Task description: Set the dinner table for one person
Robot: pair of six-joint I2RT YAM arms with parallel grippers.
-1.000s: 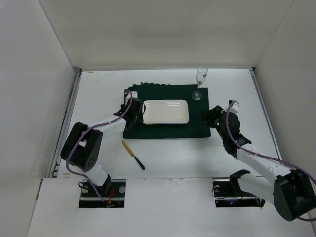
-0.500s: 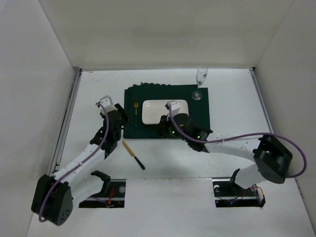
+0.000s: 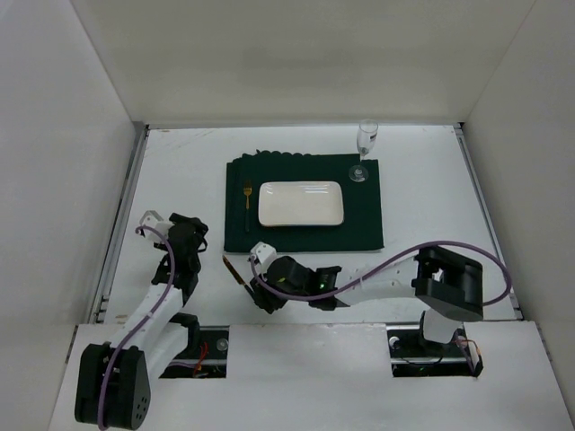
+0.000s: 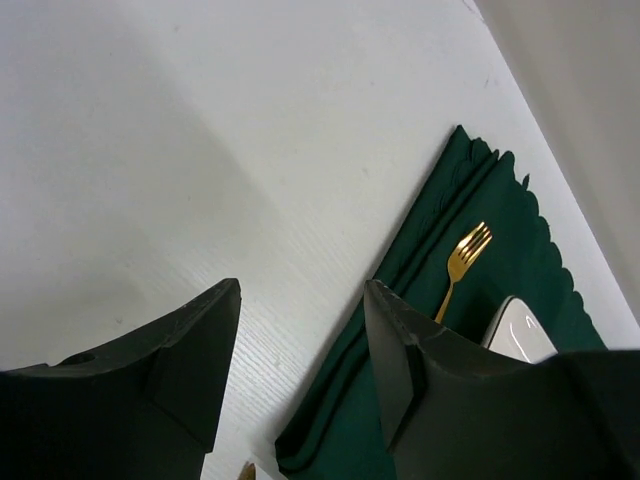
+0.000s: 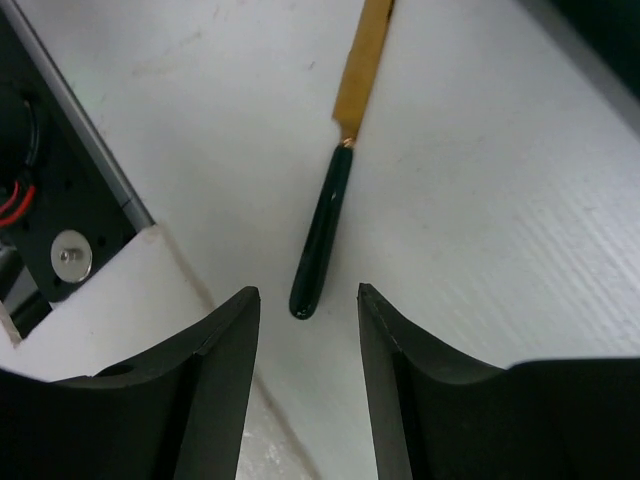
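The white dinner table (image 3: 431,206) holds a dark green mat (image 3: 364,224) with a white rectangular plate (image 3: 301,204) on it. A gold fork (image 3: 247,199) lies on the mat left of the plate; it also shows in the left wrist view (image 4: 460,262). A knife (image 3: 232,267) with a gold blade and dark handle (image 5: 320,240) lies on the table in front of the mat. My right gripper (image 3: 265,296) (image 5: 305,292) is open, low over the handle's end, fingers on either side. My left gripper (image 3: 191,235) (image 4: 302,288) is open and empty, left of the mat.
A wine glass (image 3: 361,157) stands at the mat's far right corner. White walls enclose the table at the left, back and right. The near ledge (image 5: 130,290) with the arm bases lies just in front of the knife handle.
The left gripper drew back from the mat's left edge to the near left, leaving the fork on the mat. The right arm swung from the mat's right side across to the knife.
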